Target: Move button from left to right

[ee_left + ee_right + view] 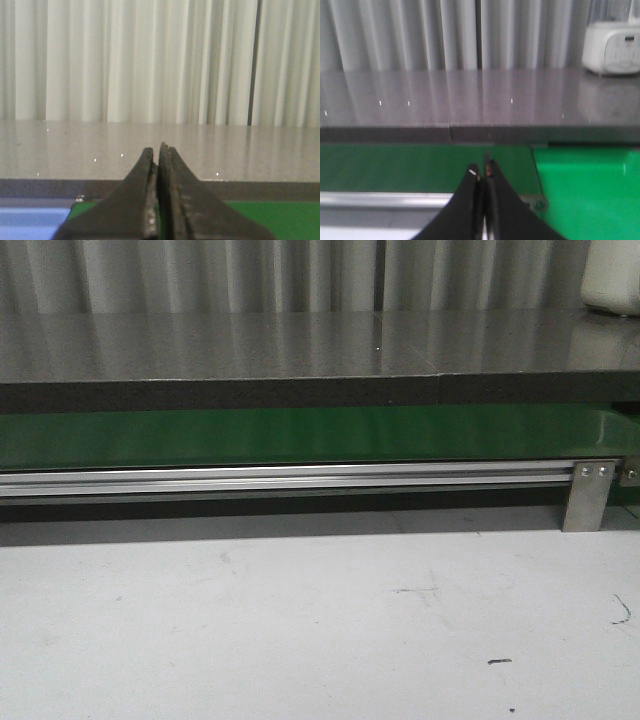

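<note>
The button is out of view in all three views. The green belt (300, 436) runs across the front view behind an aluminium rail (280, 478); neither gripper shows there. In the left wrist view my left gripper (156, 150) is shut and empty, its black fingers pressed together over the near edge of the belt (270, 217). In the right wrist view my right gripper (481, 167) is shut and empty, above the belt (395, 167) and the rail (380, 200).
A dark glossy shelf (300, 345) lies behind the belt, with a corrugated wall behind it. A white appliance (611, 47) stands at the shelf's far right. A metal bracket (588, 495) holds the rail at the right. A bright green panel (590, 190) adjoins the belt's right end.
</note>
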You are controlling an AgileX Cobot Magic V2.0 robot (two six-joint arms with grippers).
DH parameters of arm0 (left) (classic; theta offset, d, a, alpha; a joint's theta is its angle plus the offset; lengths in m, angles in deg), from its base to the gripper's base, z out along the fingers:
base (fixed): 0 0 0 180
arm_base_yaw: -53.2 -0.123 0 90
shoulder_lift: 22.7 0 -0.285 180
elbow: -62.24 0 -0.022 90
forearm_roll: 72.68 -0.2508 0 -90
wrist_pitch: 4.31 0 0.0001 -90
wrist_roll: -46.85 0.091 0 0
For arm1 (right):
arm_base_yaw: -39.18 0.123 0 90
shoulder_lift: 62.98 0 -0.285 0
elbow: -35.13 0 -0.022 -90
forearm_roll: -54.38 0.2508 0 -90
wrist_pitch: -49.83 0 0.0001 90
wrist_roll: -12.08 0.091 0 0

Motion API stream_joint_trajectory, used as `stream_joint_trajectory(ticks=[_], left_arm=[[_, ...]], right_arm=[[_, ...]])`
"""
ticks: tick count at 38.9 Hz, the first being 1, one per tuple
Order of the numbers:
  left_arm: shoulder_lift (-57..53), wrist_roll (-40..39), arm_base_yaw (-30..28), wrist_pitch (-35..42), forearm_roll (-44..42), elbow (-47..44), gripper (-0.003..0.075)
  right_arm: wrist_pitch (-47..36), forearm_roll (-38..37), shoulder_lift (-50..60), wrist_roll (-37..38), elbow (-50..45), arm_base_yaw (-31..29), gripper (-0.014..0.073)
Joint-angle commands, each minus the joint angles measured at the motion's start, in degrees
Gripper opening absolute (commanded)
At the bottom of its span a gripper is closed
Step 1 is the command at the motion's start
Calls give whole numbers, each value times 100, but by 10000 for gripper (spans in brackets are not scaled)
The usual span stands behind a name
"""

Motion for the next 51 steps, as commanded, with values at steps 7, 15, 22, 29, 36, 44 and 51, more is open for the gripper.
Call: stream_joint_trajectory(ticks=[7, 15, 22, 29, 36, 44, 51], left_arm=[[1424, -40, -1, -1382, -524, 2249, -21], [2368, -40, -1, -1720, -524, 2843, -21], [2370, -40, -1, -1733, -524, 2851, -16], [2370, -40, -1, -1741, -524, 2851, 377], [2370, -40, -1, -1741, -524, 2851, 671], [2370, -40, -1, -1741, -524, 2851, 650], [2370, -40, -1, -1741, -524, 2851, 650]], right_arm=[[636, -10, -1442, -14, 1986, -24, -68], [712, 57, -2333, -14, 2316, -24, -68], [711, 57, -2408, -14, 2316, -24, -62], [707, 57, -2408, -14, 2316, -24, 268], [685, 57, -2408, -22, 2316, -24, 654], [692, 57, -2408, -22, 2316, -24, 645], [692, 57, -2408, -22, 2316, -24, 645]])
